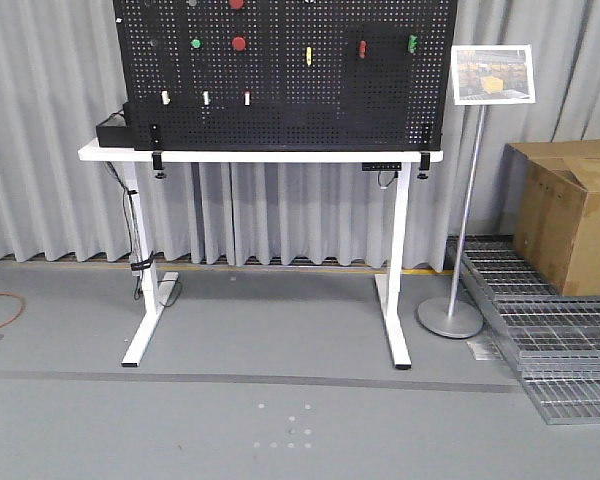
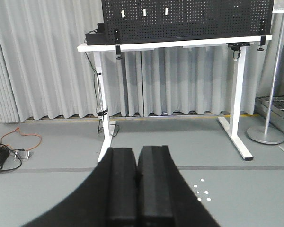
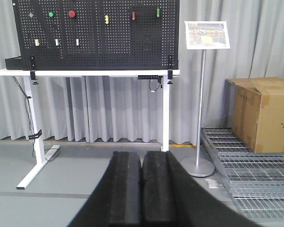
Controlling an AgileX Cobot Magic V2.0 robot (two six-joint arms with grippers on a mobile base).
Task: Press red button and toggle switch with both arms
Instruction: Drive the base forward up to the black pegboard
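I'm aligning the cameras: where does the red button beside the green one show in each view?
Front: red button, upper board, left of centre.
Left wrist: not in it; picture cuts the board off lower down.
Right wrist: red button, top left.
Shared landmark: white table.

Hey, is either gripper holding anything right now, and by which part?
Nothing is held. The left gripper and the right gripper are both shut and empty, far from the black pegboard.
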